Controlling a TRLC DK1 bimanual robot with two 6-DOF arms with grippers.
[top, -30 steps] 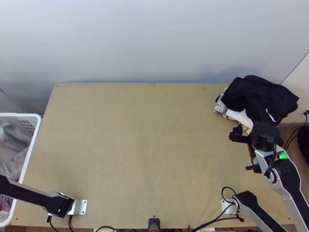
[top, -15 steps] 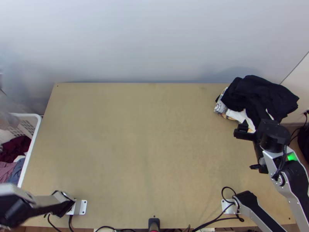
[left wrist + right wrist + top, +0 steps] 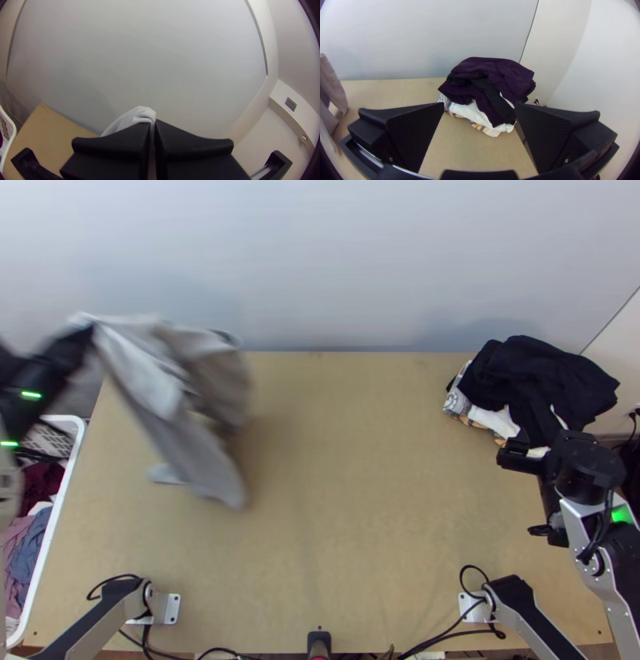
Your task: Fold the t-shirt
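"Top view: where's the grey t-shirt (image 3: 212,456)?"

"Hanging at ten o'clock over the table (image 3: 352,532), clamped in the left gripper (image 3: 90,332)."

"And the right gripper (image 3: 528,460)?"

"At three o'clock, fingers wide apart, near the dark clothes (image 3: 536,380) at two."

I see my left arm (image 3: 90,622), silver-edged black, two green light bars (image 3: 31,394); my right arm (image 3: 606,584), silver-grey links, black joints, green light (image 3: 621,514), looping black cable (image 3: 474,568).
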